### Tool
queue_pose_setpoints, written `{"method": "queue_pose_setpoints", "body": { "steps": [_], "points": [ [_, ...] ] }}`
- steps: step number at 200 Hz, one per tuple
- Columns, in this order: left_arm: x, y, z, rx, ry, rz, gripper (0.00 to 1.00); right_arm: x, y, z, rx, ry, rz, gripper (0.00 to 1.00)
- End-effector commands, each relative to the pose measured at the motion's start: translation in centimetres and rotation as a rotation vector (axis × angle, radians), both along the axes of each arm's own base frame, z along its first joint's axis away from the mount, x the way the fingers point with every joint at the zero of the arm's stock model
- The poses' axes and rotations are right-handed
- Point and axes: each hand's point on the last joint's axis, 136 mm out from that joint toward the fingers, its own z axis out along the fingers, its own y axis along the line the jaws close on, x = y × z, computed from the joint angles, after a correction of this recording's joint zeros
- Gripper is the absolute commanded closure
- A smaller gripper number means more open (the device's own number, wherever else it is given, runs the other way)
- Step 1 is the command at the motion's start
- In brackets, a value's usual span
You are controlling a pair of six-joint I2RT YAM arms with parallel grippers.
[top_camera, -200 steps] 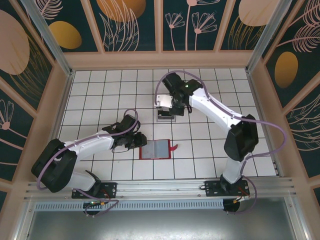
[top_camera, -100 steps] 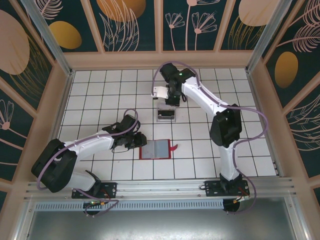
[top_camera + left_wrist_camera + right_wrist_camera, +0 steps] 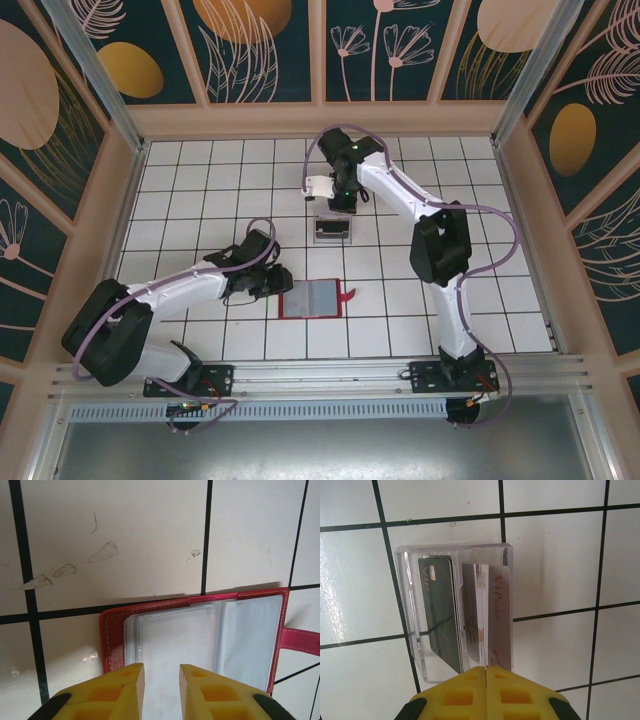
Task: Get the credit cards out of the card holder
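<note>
Table [image 3: 200, 180] first: a white tiled top with black grid lines, fenced by a wooden frame and painted panels. Two white arms reach over it from the near edge. The left arm [image 3: 170, 290] lies low and stretches toward the middle, while the right arm [image 3: 440, 250] folds up and reaches far out to the back of the table.

From where I stand, the left gripper [image 3: 272, 283] sits at the left edge of the card holder [image 3: 311, 298]. Its wrist view shows the yellow fingers [image 3: 120, 690] a narrow gap apart, with nothing clamped between them, hanging over the holder's left pocket. The right gripper [image 3: 338, 205] hovers over the clear tray [image 3: 332, 230], well apart from the holder. Its yellow fingertips are pressed together and hold nothing, as its wrist view shows [image 3: 486, 669].

The card holder [image 3: 200, 635] lies open and flat in the middle of the table, red border around pale see-through pockets, turned face up.

The clear tray [image 3: 405, 600] rests on the tiles further back, beyond the holder. The credit cards [image 3: 470, 615] are inside it. A dark card [image 3: 440, 610] leans in the left part and a pale card [image 3: 499, 615] marked VIP stands in the right part. Between the two I see a darker edge, and I can't tell whether it is another card.

Smallest is the closure tab [image 3: 300, 640], a little red strap sticking out from the holder's right side, flat on the table.
</note>
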Motion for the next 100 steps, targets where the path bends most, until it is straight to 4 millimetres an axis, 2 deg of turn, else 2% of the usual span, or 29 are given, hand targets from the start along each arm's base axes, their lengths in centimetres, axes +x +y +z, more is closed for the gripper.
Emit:
{"method": "queue_pose_setpoints", "body": {
  "steps": [1, 53, 89, 100],
  "points": [
    [-0.1, 0.2, 0.6, 0.006, -0.012, 0.000, 0.74, -0.1, -0.4, -0.6, -0.028, 0.023, 0.081, 1.00],
    [-0.3, 0.4, 0.6, 0.005, -0.012, 0.010, 0.74, -0.6, -0.2, -2.1, -0.027, 0.065, 0.083, 1.00],
    [-0.4, 0.4, 0.8, 0.001, -0.015, 0.012, 0.75, -0.1, 0.0, -3.0, -0.032, 0.059, 0.077, 1.00],
    [-0.3, 0.5, 0.8, 0.000, -0.016, 0.017, 0.75, 0.2, 0.0, -3.1, -0.035, 0.050, 0.079, 0.91]
  ]
}}
